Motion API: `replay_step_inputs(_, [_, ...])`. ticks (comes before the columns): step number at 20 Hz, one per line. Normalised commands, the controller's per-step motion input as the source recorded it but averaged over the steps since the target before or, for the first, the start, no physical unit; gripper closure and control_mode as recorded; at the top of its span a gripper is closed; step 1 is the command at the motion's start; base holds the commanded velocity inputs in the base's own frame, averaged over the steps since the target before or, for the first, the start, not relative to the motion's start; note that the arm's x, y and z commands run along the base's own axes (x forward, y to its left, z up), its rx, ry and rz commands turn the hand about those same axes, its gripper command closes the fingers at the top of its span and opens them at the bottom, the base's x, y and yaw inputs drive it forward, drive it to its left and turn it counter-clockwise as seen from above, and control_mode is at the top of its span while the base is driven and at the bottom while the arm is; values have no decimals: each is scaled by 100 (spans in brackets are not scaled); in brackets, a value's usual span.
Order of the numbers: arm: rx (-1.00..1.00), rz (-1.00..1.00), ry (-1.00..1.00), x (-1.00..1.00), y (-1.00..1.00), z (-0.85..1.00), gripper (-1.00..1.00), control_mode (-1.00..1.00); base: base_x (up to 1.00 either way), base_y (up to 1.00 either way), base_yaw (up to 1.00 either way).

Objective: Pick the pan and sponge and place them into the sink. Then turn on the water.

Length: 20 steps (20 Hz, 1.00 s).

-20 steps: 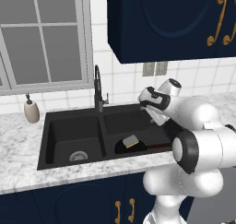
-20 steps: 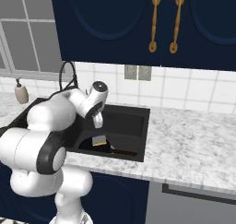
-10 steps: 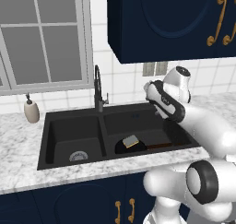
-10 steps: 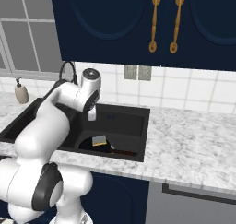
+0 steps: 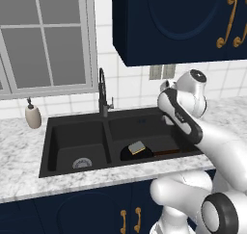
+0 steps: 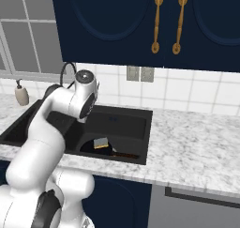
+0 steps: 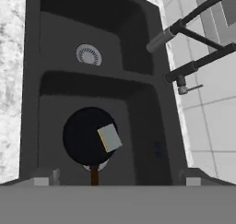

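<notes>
I saw the pan point(image 7: 87, 136) and sponge point(image 7: 109, 138) already in the sink point(image 7: 138, 108), faucet point(image 7: 184, 72) at two o'clock still dry, hand's spread unclear.

Sponge point(image 7: 109, 138) on pan point(image 7: 85, 135) in sink point(image 7: 138, 103) basin, faucet point(image 7: 193, 66) beside.
</notes>
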Motion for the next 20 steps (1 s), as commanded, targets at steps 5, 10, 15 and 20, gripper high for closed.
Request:
replay_step_inputs(5, [26, 0, -5, -33, -18, 1, -100, -100, 0, 0, 0])
replay_step_inputs(10, [31, -23, -3, 0, 33, 1, -100, -100, 0, 0, 0])
replay_step_inputs(15, [35, -26, 3, 0, 33, 3, -100, -100, 0, 0, 0])
replay_step_inputs(20, [34, -9, 10, 2, -2, 5, -100, -100, 0, 0, 0])
